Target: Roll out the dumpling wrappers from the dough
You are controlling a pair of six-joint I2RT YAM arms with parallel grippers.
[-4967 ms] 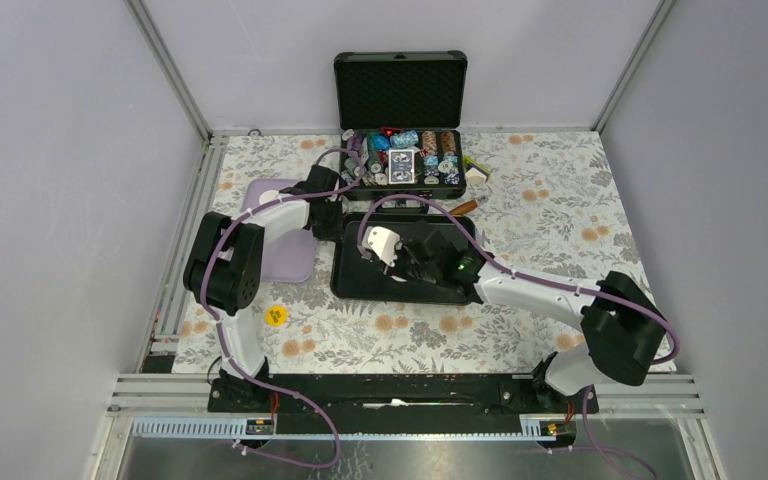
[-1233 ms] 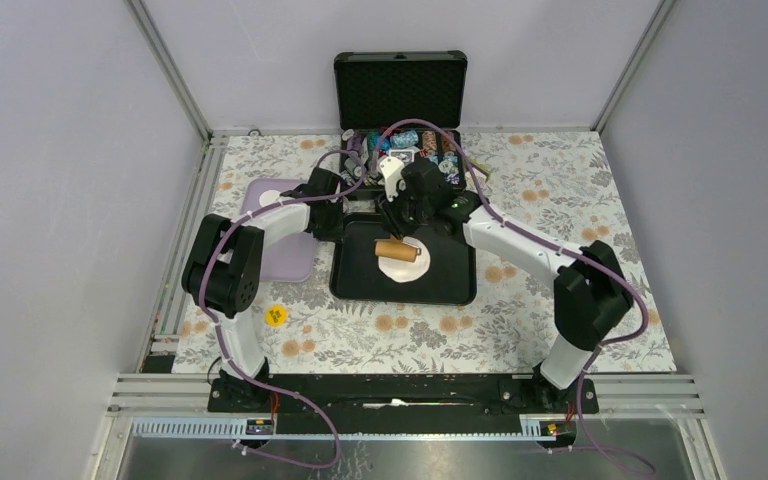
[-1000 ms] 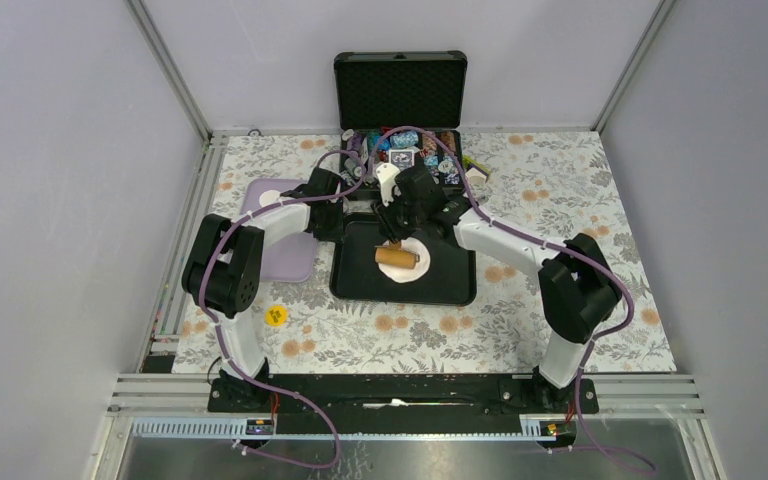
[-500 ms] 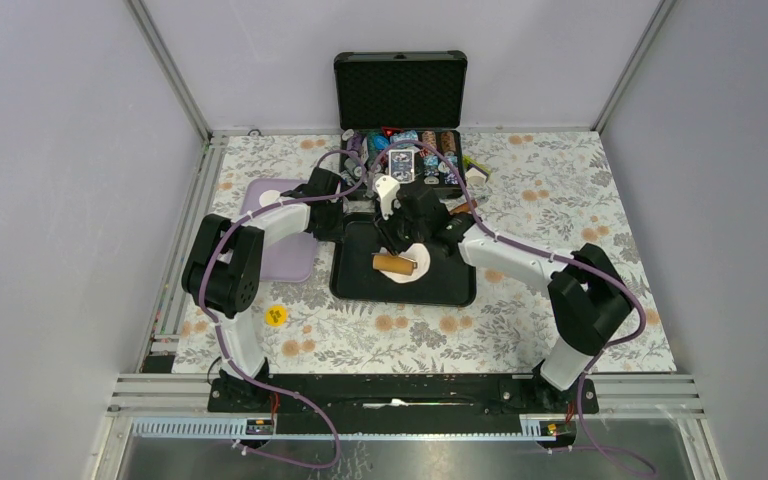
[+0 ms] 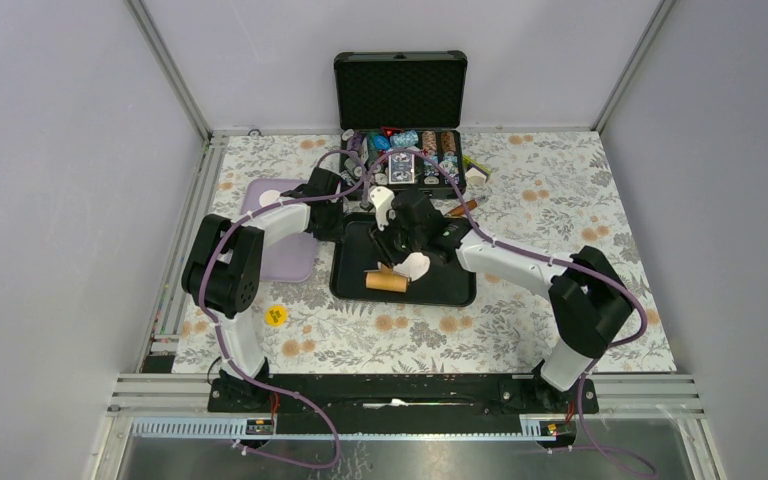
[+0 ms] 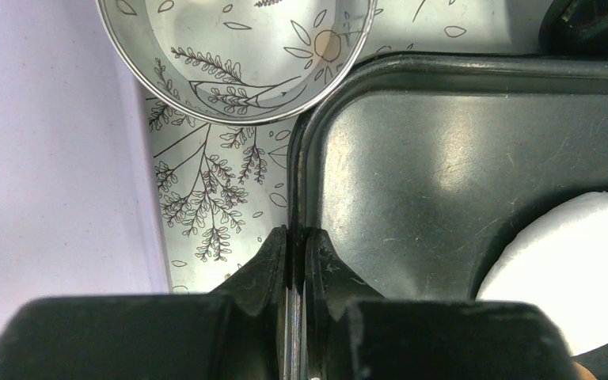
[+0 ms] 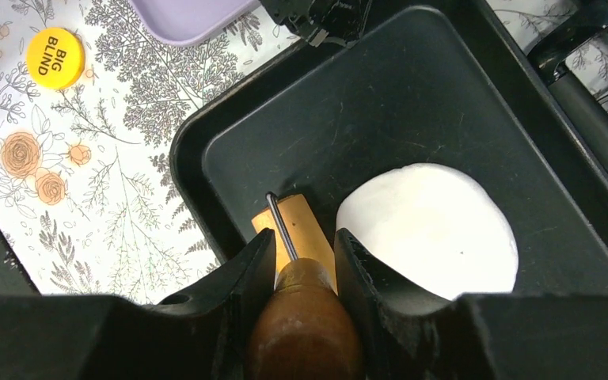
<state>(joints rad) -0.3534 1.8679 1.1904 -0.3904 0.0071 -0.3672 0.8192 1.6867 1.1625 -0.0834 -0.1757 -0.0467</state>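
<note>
The dough is a round white pat lying in the black tray; it also shows in the right wrist view as dough on the tray. My right gripper is shut on the brown handle of a small wooden roller, whose barrel rests on the tray floor at the dough's near-left edge. My left gripper is shut on the tray's left rim. One small white disc, a dumpling wrapper, lies on the purple board.
A steel ring cutter stands on the flowered cloth beside the tray's far left corner. An open black case of poker chips sits behind the tray. A yellow chip lies near the left arm's base.
My right gripper has pulled the roller toward the near left, from on top of the dough to the tray floor beside it. The left gripper has kept its hold on the rim.
</note>
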